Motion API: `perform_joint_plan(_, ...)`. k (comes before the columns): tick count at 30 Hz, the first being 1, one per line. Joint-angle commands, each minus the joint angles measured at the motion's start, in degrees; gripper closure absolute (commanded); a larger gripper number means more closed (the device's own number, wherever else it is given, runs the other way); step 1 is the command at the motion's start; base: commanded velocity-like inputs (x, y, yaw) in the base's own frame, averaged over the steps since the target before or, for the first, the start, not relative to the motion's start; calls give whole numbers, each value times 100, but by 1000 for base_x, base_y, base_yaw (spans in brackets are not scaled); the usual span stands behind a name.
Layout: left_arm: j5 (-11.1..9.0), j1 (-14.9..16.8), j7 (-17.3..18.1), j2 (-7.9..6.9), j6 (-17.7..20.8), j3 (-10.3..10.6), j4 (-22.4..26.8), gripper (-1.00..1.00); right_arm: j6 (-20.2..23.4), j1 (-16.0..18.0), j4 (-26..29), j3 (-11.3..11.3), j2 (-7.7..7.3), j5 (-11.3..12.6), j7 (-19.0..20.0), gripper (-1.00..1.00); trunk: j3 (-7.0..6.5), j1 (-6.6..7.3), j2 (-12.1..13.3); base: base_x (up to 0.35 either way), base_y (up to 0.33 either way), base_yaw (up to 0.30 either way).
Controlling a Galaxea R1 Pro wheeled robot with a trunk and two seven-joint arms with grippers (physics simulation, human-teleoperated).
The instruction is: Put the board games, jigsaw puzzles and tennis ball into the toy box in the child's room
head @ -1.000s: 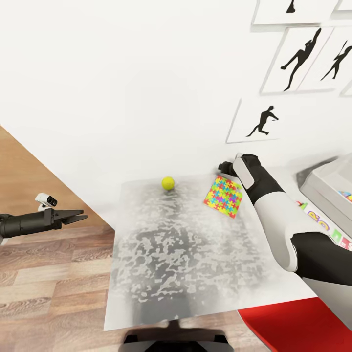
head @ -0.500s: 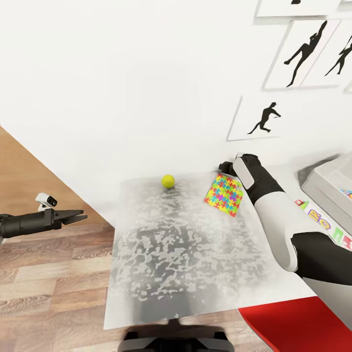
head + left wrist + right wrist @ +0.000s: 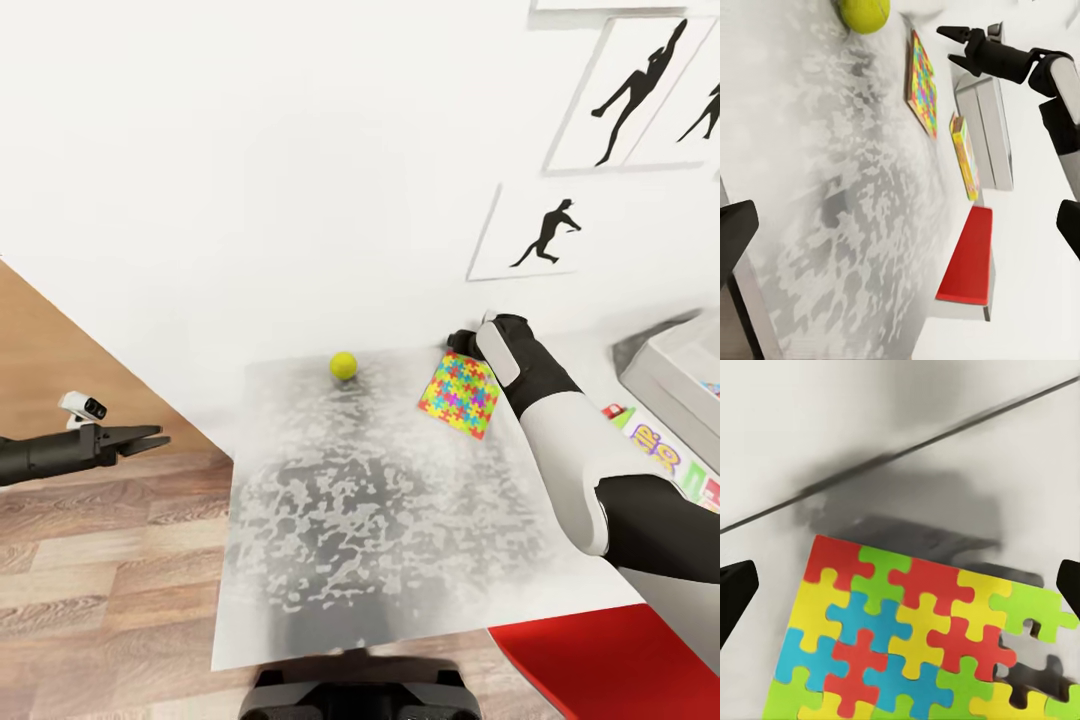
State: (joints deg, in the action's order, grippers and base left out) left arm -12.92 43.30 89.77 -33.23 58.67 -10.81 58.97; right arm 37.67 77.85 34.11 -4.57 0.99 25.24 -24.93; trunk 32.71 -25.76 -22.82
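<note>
Hovering just above the far edge of the jigsaw puzzle (image 3: 459, 394), right hand (image 3: 462, 341) spread wide, dark fingertips (image 3: 736, 592) showing at both sides of the right wrist view with the puzzle's edge between them; likely lined up to drop onto the thin square and pinch it. Lying flat on the tabletop (image 3: 380, 520) near the wall, puzzle untouched so far. Resting near the back edge, well apart from the puzzle, tennis ball (image 3: 344, 365). Waiting further right, toy box (image 3: 668, 378), with a Skip-Bo board game (image 3: 668, 455) just beside it. Held out over the wood floor (image 3: 100, 580), clear of the tabletop, left hand (image 3: 150, 438) parted and carrying nothing, probably parked to keep out of the way.
</note>
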Motion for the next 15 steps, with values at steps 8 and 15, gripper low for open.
perform_joint_plan(8,-16,3,23,-25,71,-489,0,-100,12,124,8,-35,-8,60,-48,-100,83,-3,-10,0,0,0)
perform_joint_plan(15,-25,3,23,-136,74,-549,1,-100,19,147,8,-32,0,55,-47,-100,148,-3,-10,0,0,0)
